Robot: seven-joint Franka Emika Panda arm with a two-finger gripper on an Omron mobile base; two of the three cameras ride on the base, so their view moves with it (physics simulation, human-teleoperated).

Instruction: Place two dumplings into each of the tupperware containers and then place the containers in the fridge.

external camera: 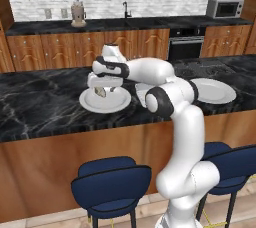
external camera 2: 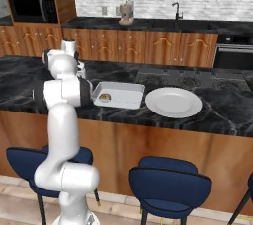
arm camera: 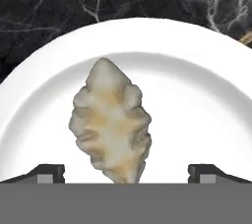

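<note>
A beige dumpling [arm camera: 112,125] lies on a round white plate [arm camera: 197,85] on the black marble island. My gripper [arm camera: 128,174] hangs right over it, open, with one fingertip on either side of the dumpling and not touching it. From the left base view the gripper [external camera: 102,91] stands low over the same plate [external camera: 117,103], the dumpling [external camera: 101,92] between its fingers. To the right of my arm sits a whitish tupperware container [external camera 2: 129,95] with one dumpling [external camera 2: 105,97] in its left end. The fridge is out of view.
A second white plate [external camera 2: 173,101] lies right of the container, in front of a cooktop [external camera 2: 183,78]. Blue stools [external camera: 111,182] stand along the island's near side. The back counter carries a coffee machine [external camera: 77,13], a sink tap [external camera: 126,8] and a microwave [external camera: 225,7].
</note>
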